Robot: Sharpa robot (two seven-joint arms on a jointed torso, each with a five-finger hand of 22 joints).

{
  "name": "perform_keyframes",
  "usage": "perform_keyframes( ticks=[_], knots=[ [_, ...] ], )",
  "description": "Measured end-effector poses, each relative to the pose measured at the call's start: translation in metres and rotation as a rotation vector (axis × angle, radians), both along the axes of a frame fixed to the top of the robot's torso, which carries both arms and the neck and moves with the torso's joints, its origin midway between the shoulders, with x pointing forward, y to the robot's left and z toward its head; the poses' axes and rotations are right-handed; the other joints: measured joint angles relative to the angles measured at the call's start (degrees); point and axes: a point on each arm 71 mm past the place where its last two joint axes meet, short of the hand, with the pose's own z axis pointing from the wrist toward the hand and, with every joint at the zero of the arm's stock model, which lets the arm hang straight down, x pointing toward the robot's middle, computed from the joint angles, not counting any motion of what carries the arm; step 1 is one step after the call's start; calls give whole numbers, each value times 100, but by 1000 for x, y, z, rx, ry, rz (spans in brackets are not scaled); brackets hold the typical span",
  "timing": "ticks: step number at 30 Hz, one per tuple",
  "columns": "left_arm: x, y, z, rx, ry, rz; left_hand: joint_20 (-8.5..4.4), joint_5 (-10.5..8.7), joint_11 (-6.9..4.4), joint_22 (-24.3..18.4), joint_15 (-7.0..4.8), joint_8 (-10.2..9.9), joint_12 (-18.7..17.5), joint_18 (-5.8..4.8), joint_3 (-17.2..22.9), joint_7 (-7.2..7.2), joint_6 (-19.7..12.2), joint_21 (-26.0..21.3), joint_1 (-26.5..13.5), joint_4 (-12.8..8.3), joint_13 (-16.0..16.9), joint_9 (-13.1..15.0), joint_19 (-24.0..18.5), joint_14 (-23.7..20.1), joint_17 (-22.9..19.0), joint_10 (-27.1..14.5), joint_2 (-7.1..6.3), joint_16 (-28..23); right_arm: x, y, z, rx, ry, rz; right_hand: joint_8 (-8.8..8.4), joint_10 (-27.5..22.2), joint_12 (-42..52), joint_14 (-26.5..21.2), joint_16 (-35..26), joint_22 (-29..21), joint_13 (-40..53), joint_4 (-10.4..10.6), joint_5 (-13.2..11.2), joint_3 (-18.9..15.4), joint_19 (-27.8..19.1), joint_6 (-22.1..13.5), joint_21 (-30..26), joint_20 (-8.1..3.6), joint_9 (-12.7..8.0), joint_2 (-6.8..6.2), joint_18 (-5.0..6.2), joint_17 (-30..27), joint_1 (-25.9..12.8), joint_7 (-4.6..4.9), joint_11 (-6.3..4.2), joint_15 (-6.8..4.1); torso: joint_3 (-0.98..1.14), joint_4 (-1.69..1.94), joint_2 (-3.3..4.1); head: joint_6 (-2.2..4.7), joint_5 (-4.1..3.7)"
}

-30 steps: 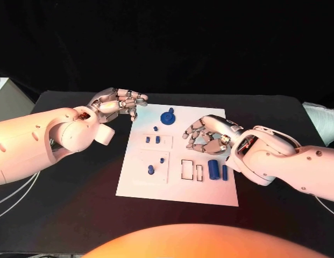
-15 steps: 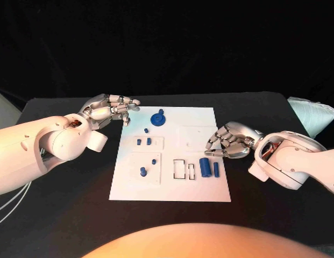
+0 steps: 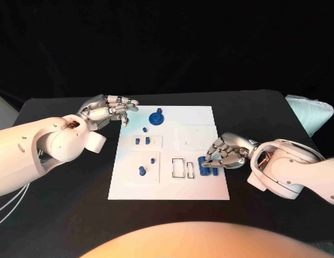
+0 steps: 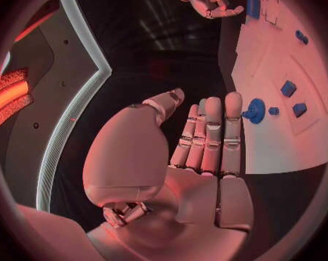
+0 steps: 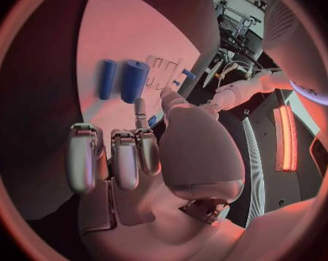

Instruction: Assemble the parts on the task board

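The task board (image 3: 190, 188) lies in the middle of the black table (image 3: 275, 107). The right hand (image 3: 225, 151) hovers over two blue cylinders (image 3: 207, 166) at the board's right edge, fingers curled, holding nothing. The left hand (image 3: 108, 109) rests beside the board's far left corner, fingers together, near the blue round part (image 3: 156, 117).

One white task board (image 3: 198, 189) — two hands, left (image 3: 108, 109) and right (image 3: 227, 151) — several small blue parts (image 3: 156, 117).

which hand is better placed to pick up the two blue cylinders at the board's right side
The right hand. Its fingertips hover right beside the two blue cylinders on the task board. The left hand sits off the board's far left corner, near the round blue part.
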Motion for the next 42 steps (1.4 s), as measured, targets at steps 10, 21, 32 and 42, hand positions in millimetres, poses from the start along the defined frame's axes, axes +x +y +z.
perform_keyframes(
  ticks=[10, 21, 32, 42],
  knots=[
    [-1, 1, 0, -1, 1, 1, 0, 0, 0, -7, 0, 0, 0, 0, -7, 0, 0, 0, 0, 7, 3, -2, 0, 0, 0, 0, 0, 0, 0, 1, -5, -78, -23, -2, 52, 0, 36, 0, 22, -1, -1, 6, 0, -196, -1, 47, 111, 1, 41, 75, -89, -1, -75, -46, 0, 1, -8, -4, 3, -16, 5],
    [-1, 2, 0, -1, 1, 3, 0, 0, 0, -7, 0, 0, 0, 0, -6, 0, 0, 0, 0, 7, 2, -2, 0, 0, -1, 0, 0, 0, -1, 10, -13, -113, -30, 13, 133, -2, 36, 0, 44, -2, -2, 9, 170, -608, -2, 67, 178, 1, 91, 203, -88, -1, -308, -66, -44, 1, -4, -4, 5, -16, 20],
    [-1, 3, 0, 0, 3, 3, 0, 0, 20, -7, 0, 0, 0, 0, -6, 0, 0, -25, 0, 6, 1, -1, 0, 0, -1, -20, 0, 0, 2, 19, -20, -142, -32, 16, 155, -2, 36, -1, 44, -2, -3, 29, 142, -1233, -2, 67, 178, 1, 133, 290, -88, -2, -583, -66, -44, 1, -10, -4, 7, -17, 34],
    [-1, 3, 0, 1, 5, 2, 0, 0, 20, -6, 0, 0, 0, 0, -6, 0, 0, -25, 0, 6, 1, -1, 0, 0, -1, -20, 0, 0, 6, 31, -24, -162, -41, 15, 235, -2, 36, -1, 44, -3, -3, 29, 143, -1341, -2, 92, 178, 1, 175, 285, -88, -3, -692, -75, -44, 1, -11, -4, 4, -17, 46]
  ],
)
